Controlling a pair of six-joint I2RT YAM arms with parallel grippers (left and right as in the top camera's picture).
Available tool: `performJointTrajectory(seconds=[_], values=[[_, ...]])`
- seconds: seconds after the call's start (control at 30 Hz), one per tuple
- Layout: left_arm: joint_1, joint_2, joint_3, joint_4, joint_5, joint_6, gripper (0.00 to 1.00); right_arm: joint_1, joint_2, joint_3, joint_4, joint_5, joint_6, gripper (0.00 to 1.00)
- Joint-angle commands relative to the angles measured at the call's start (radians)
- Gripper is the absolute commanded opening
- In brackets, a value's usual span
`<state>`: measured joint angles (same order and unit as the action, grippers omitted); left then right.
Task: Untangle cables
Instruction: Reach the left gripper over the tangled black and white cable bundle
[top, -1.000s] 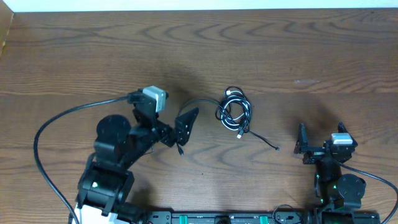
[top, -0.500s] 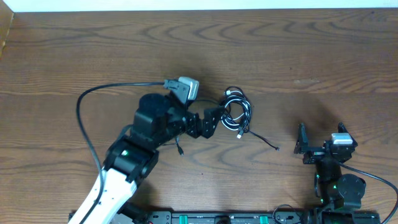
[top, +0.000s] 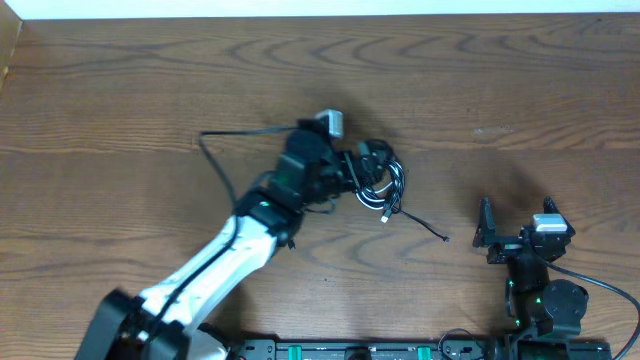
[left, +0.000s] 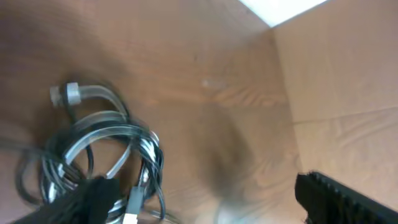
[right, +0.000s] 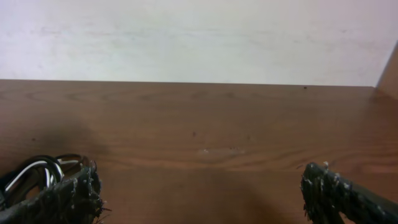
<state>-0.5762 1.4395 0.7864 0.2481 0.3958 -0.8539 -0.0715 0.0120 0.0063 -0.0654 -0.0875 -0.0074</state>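
Observation:
The cables (top: 388, 186) lie in one tangled coil of thin black and white cords near the table's middle, with one loose black end (top: 436, 232) trailing to the right. My left gripper (top: 364, 168) hangs open at the coil's left side. In the left wrist view the cables (left: 99, 149) fill the lower left, a white plug (left: 65, 94) lies at their top, and the left gripper (left: 205, 208) has one finger over the coil and nothing between its fingers. My right gripper (top: 488, 232) stands open, well right of the coil. In its own view the right gripper (right: 202, 199) is empty and the cables (right: 31, 170) show at the far left.
The left arm's thick black cord (top: 232, 135) loops over the table behind the arm. A white wall (right: 199, 37) closes the table's far edge. A tan panel (left: 339, 87) stands at the right of the left wrist view.
My left arm has swung right from the table's left side, up to the coil of cables. The right arm and the cables have not moved.

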Motion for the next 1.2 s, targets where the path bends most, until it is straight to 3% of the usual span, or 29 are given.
performJointTrajectory(seconds=[0.0, 0.1, 0.17, 0.5, 0.73, 0.83, 1.17], values=[[-0.062, 0.08, 0.02, 0.008, -0.091, -0.254, 0.92, 0.0, -0.005, -0.001, -0.005, 0.007, 0.011, 0.99], [-0.094, 0.13, 0.02, 0.011, -0.095, -0.425, 0.92, 0.0, -0.005, -0.001, -0.005, 0.007, 0.011, 0.99], [-0.108, 0.153, 0.02, 0.041, -0.095, -0.472, 0.92, 0.0, -0.005, -0.001, -0.005, 0.007, 0.011, 0.99], [-0.164, 0.278, 0.02, 0.161, -0.272, -0.491, 0.91, 0.0, -0.005, -0.001, -0.005, 0.007, 0.011, 0.99], [-0.178, 0.372, 0.02, 0.319, -0.301, -0.523, 0.82, 0.0, -0.005, -0.001, -0.005, 0.007, 0.011, 0.99], [-0.178, 0.396, 0.02, 0.337, -0.327, -0.562, 0.71, 0.0, -0.005, -0.001, -0.005, 0.007, 0.011, 0.99], [-0.189, 0.433, 0.02, 0.426, -0.407, -0.563, 0.7, 0.0, -0.005, -0.001, -0.005, 0.007, 0.011, 0.99]])
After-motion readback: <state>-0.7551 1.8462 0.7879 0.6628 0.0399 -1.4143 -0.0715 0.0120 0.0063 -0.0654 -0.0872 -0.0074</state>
